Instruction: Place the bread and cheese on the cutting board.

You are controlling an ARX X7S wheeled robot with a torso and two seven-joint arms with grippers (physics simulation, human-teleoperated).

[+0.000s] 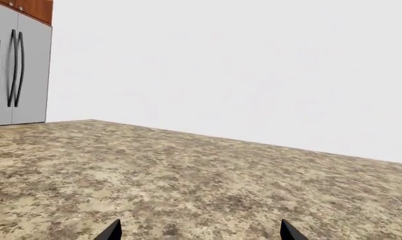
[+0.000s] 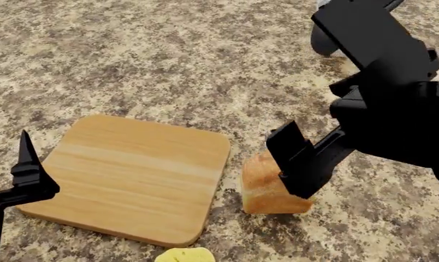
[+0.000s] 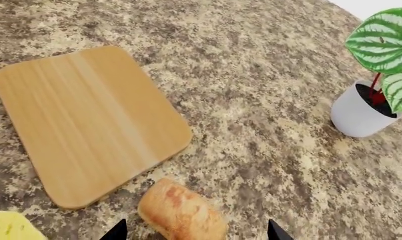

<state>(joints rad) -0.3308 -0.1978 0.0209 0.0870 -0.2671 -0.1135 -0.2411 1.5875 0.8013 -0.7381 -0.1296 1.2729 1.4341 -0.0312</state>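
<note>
Here, counter: a speckled granite countertop (image 2: 168, 65) fills the head view, with wide bare stone beyond the board and to the far side.
Cutting board: the cutting board (image 2: 132, 174) lies flat on the counter, nothing on it; its grain stripes run across it from the near left toward the right edge.
Bread: the bread (image 2: 267, 188) sits on the stone just beside the board's right edge, a narrow strip of counter between them. In the right wrist view the bread (image 3: 182, 212) lies with its long axis slanted, one end toward the board's near corner, crust up.
Cheese: the cheese (image 2: 184, 255) is at the head view's bottom edge, just off the board's near edge, partly cut off.
Right gripper: the right gripper (image 2: 296, 166) hangs over the loaf, fingers spread wide with the loaf between their tips, holding nothing.
Left gripper: the left gripper (image 1: 199, 232) has its fingertips parted over bare counter, well apart from the loaf.
Surroundings: a potted plant (image 3: 374, 75) stands well beyond the loaf; a refrigerator (image 1: 14, 70) stands past the counter's far edge.
</note>
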